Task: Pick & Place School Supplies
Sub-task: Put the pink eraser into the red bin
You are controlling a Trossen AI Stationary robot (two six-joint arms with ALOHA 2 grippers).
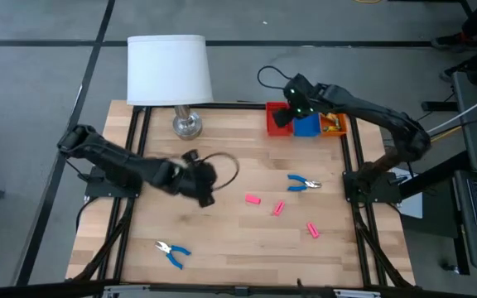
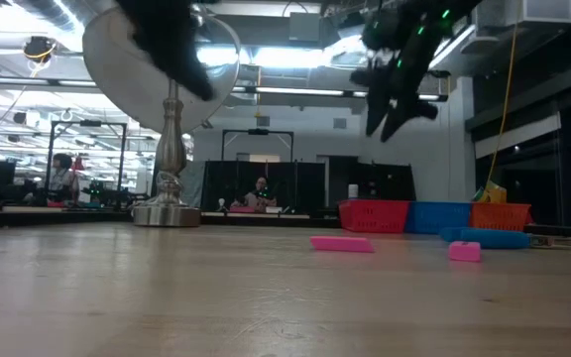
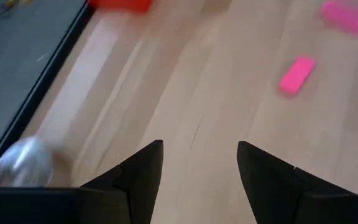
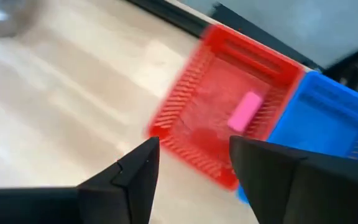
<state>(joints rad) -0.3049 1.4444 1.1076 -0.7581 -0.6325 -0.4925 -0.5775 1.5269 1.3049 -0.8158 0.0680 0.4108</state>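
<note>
Over red tray [image 4: 185, 112], right hand [image 4: 194, 155] open, pink eraser [image 4: 245, 111] inside, blurred.

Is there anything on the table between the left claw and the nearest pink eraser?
No. In the high view, only bare wood lies between the left claw and the nearest pink eraser.

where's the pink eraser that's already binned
In the right wrist view, one pink eraser lies inside the red tray, beside the blue tray, at the table's far edge.
</note>
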